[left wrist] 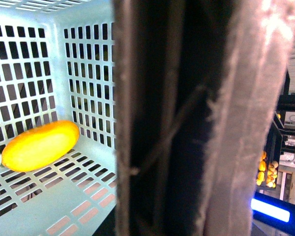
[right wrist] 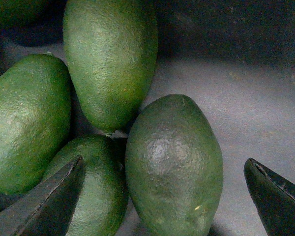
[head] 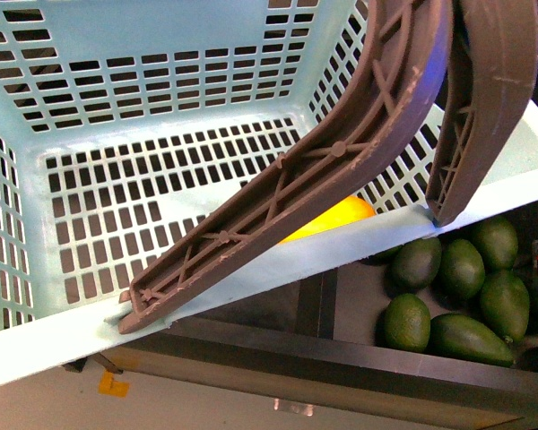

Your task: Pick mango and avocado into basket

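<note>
Right fingers (right wrist: 44, 201) straddle one avocado (right wrist: 173, 162); one mango (left wrist: 39, 146) lies in the basket (head: 161, 36).

The mango (head: 336, 218) lies on the floor of the basket (head: 251, 273), close to its near wall and partly behind one of the two handles (head: 323, 179), which lean across the near rim. Outside the basket, lower and to the right, a heap of avocados (head: 466, 278) rests in a bin (head: 354, 309). There one avocado (right wrist: 173, 164) lies between the spread tips of the right pincer (right wrist: 162, 169), with its neighbours crowding one side.
</note>
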{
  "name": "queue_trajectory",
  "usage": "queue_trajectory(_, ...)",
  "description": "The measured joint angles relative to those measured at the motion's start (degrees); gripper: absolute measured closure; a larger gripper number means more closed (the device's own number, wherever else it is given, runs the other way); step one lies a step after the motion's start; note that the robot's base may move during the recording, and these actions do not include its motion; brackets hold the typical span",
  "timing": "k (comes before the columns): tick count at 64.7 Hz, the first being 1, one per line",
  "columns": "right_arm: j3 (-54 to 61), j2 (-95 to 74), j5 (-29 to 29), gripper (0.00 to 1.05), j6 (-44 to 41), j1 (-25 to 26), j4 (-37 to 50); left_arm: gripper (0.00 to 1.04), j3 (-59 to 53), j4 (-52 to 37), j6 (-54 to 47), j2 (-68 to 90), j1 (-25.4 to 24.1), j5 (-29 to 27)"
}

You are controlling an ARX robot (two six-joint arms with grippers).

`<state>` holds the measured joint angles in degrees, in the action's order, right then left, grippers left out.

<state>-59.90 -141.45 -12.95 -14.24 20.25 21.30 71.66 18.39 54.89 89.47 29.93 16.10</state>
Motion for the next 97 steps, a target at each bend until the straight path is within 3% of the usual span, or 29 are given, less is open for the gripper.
queue_trajectory(90, -10.3, -8.5, 1.2, 0.09, 1.4, -0.7, -5.7, 0.91, 0.0, 0.0, 0.0, 0.0, 0.0, 0.2)
queue_trajectory(97, -10.5, -8.6, 1.3, 0.18, 1.6, -0.8, -5.8, 0.91, 0.0, 0.0, 0.0, 0.0, 0.0, 0.2)
